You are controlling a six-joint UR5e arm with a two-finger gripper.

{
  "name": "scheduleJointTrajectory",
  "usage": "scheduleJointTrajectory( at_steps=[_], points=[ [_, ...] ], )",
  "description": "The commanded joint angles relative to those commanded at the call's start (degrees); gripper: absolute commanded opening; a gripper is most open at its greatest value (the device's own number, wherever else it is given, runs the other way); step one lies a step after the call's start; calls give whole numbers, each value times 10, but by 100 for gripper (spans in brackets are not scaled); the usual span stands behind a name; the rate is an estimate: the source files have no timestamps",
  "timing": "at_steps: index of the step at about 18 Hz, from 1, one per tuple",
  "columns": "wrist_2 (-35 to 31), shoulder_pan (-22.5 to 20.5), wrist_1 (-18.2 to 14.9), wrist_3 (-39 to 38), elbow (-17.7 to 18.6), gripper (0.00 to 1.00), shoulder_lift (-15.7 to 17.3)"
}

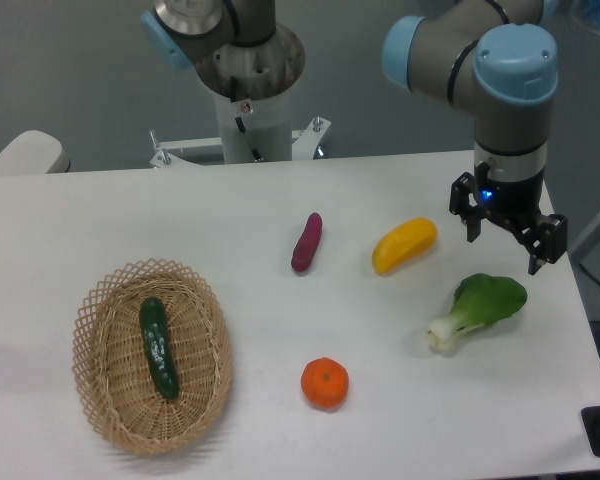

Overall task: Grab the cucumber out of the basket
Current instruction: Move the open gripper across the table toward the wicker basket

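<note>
Cucumber [158,347] far from end effector [503,243]

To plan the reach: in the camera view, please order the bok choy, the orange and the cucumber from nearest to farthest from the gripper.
From the gripper:
1. Bok choy, just below it.
2. Orange, lower centre.
3. Cucumber, far left, in the basket.

Brightness: even and fairly bright, the white table [280,210] near washed out.
Light source: overhead and diffuse; no lamp in view.
Shadows: soft and short, a faint one under the orange [325,383], another beside the bok choy [480,308].
Glare: small highlights along the cucumber [159,347] and on the yellow vegetable [404,245].
Sharpness: slightly soft overall; basket [205,400] weave still readable.
Noise: mild grain in the grey wall behind.
Edges: no clear distortion; right edge darker.
</note>
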State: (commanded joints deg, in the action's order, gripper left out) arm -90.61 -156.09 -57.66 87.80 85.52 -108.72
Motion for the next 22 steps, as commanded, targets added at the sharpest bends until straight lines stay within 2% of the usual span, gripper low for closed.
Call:
scheduleJointTrajectory(
  at_steps=[2, 5, 7, 12, 14, 18, 22],
  points=[
    [1, 3, 0, -3, 3, 100, 3],
    [-2, 32, -7, -11, 4, 100, 6],
    [-5, 58, -8, -56, 18, 100, 20],
    [-6, 139, -7, -280, 62, 100, 48],
    [-5, 176, -5, -400, 78, 100, 54],
    [-9, 256, -4, -624, 91, 100, 46],
    [-11, 324, -1, -750, 102, 100, 12]
  ],
)
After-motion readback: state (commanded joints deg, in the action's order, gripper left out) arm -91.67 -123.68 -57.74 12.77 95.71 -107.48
